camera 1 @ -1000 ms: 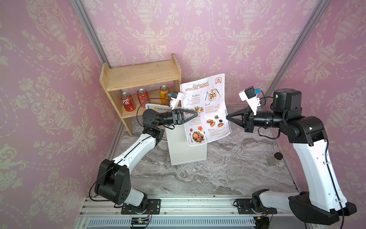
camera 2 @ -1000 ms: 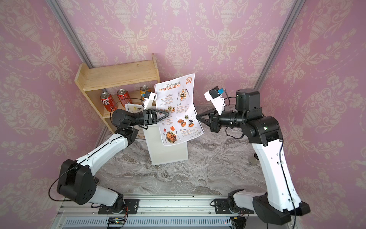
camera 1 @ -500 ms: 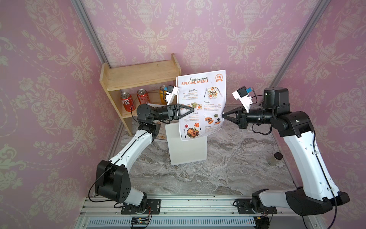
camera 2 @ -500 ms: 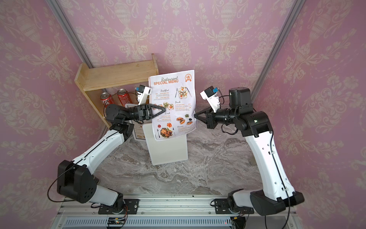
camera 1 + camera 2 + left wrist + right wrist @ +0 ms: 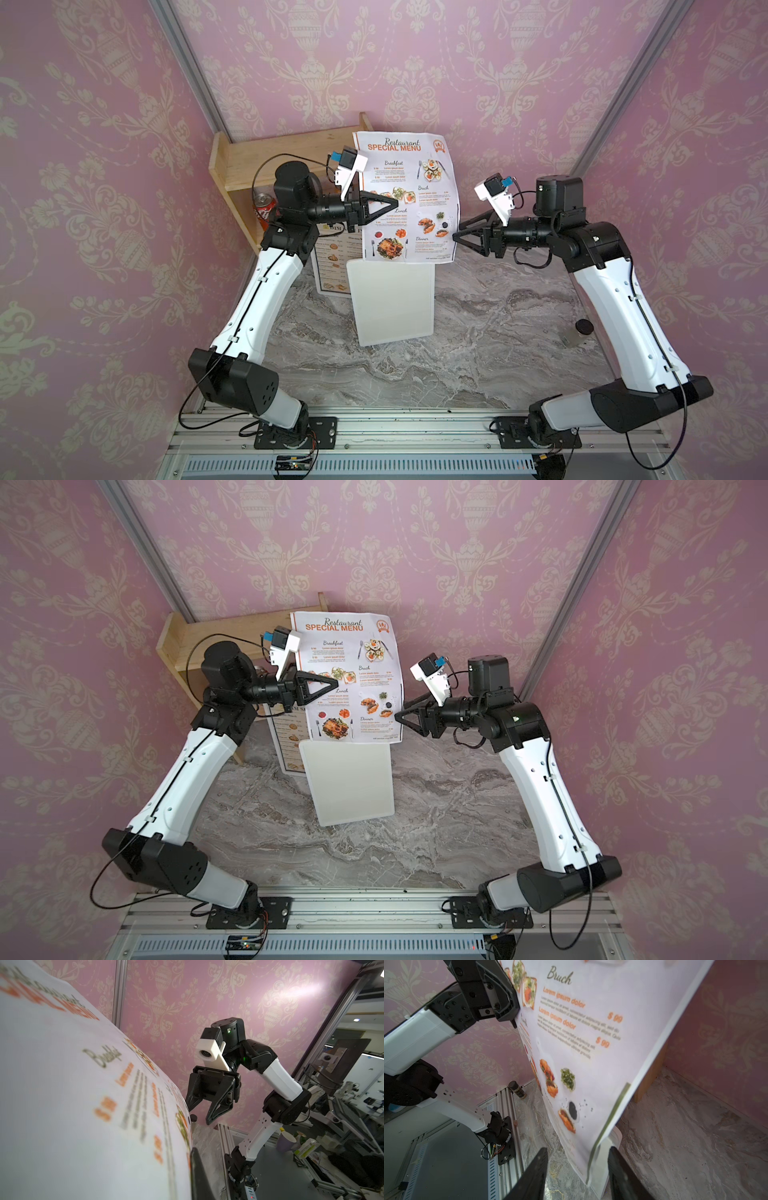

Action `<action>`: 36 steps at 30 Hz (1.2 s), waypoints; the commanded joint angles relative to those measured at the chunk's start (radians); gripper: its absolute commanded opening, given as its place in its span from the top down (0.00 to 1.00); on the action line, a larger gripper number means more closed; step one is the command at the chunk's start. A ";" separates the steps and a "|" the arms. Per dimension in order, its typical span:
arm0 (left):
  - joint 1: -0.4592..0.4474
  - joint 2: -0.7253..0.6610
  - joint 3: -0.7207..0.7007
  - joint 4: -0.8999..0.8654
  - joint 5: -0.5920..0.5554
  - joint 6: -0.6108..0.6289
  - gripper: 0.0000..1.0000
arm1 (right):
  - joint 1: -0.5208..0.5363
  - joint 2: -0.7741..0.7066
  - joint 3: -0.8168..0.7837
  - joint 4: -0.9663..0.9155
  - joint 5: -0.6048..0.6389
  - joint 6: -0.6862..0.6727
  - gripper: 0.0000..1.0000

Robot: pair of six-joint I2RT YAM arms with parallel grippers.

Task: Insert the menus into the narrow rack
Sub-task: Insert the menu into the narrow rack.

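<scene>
handover done | left gripper now clenched on menu edge | right gripper just released, jaws apart astride far edge (not backed off) | next: right regrips menu, left lets go

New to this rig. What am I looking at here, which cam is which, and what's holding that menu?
Two robot arms stand at the front of a marble table. The two wide pictures come from one overhead stereo camera; the close-ups come from cameras on each wrist. The left gripper is shut on the Special Menu sheet, holding it upright over the white rack. The right gripper is open, jaws either side of the sheet's edge. A second menu stands beside the rack, partly hidden. Also: a wooden shelf with a soda can, and a small jar.
</scene>
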 commanded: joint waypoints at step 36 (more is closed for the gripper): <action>0.063 0.063 0.312 -0.500 -0.117 0.559 1.00 | 0.010 0.277 0.137 0.306 -0.054 -0.132 0.23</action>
